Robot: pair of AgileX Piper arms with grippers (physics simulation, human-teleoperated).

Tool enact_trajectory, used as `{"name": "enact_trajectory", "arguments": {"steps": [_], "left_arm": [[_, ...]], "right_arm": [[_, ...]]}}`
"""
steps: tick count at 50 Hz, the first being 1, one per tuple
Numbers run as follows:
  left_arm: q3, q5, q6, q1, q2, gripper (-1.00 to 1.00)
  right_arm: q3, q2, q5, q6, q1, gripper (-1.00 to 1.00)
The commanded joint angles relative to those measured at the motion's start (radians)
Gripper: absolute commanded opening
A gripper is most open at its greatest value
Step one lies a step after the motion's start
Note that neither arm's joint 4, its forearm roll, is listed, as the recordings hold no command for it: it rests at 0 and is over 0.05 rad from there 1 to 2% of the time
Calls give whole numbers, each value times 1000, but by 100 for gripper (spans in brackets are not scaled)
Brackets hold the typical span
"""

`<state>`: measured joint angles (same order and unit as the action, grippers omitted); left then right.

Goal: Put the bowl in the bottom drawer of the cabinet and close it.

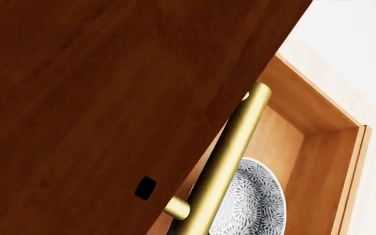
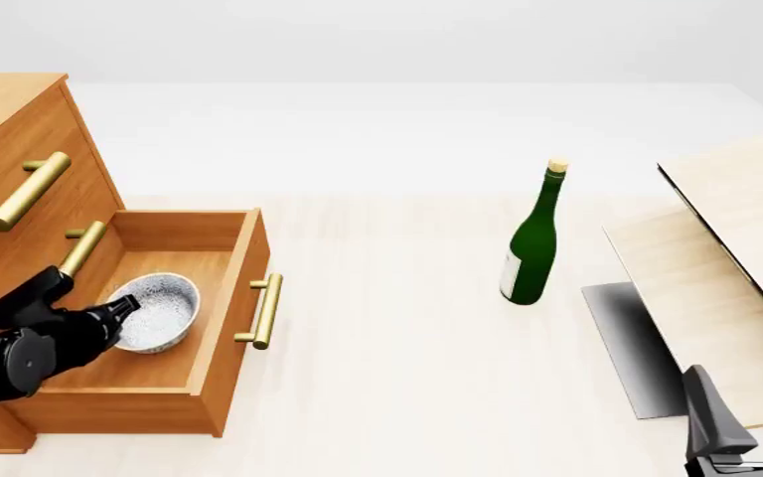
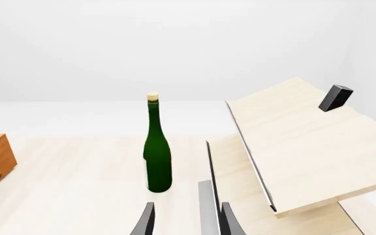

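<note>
Resting in the open bottom drawer [image 2: 216, 348], the bowl [image 2: 156, 312] touches the left pincer [image 2: 114, 310], grip unclear; no writing shows.

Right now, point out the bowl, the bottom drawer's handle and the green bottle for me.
bowl [image 2: 156, 310]: front view, on its speckled inside.
bottom drawer's handle [image 2: 266, 310]: front view, middle of the brass bar.
green bottle [image 2: 532, 253]: front view, on its green body.

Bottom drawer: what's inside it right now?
The speckled white-grey bowl sits inside the open orange-brown wooden bottom drawer. The left hand covers the bowl's near rim and part of the drawer floor.
</note>
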<state>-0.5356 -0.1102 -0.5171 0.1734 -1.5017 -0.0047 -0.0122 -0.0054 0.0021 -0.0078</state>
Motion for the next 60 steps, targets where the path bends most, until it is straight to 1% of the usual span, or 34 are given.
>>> {"name": "enact_trajectory", "arguments": {"steps": [1, 10, 11, 32, 33, 35, 37, 39, 41, 44, 46, 49, 54, 57, 60], "left_arm": [[9, -1, -18, 35, -24, -100], [6, -1, -13, 31, -31, -100], [5, 0, -12, 32, -30, 100], [-2, 29, -4, 14, 5, 100], [-4, 35, 1, 13, 9, 100], [-22, 58, 40, 31, 12, 100], [-19, 63, 28, 19, 21, 100], [-35, 82, 56, 32, 14, 100], [-31, 78, 46, 27, 16, 100], [-33, 85, 56, 28, 15, 100], [-18, 79, 46, 10, 61, 100], [-23, 104, 58, 10, 85, 100], [-17, 127, 54, -11, 127, 100], [-14, 156, 58, -46, 182, 100], [-17, 180, 61, -63, 215, 100]], "right_arm": [[0, 1, 0, 0, 0, 100], [0, 2, 2, 0, 0, 100], [0, 2, 2, 0, 0, 100], [0, 4, 4, 0, 0, 100], [0, 4, 4, 0, 0, 100], [0, 5, 4, 0, 0, 100], [0, 5, 5, 0, 0, 100], [0, 5, 4, 0, 0, 100], [0, 4, 4, 0, 0, 100], [0, 4, 4, 0, 0, 100], [0, 4, 4, 0, 0, 100], [0, 4, 4, 0, 0, 100], [0, 4, 4, 0, 0, 100], [0, 4, 4, 0, 0, 100], [0, 4, 4, 0, 0, 100]]}}
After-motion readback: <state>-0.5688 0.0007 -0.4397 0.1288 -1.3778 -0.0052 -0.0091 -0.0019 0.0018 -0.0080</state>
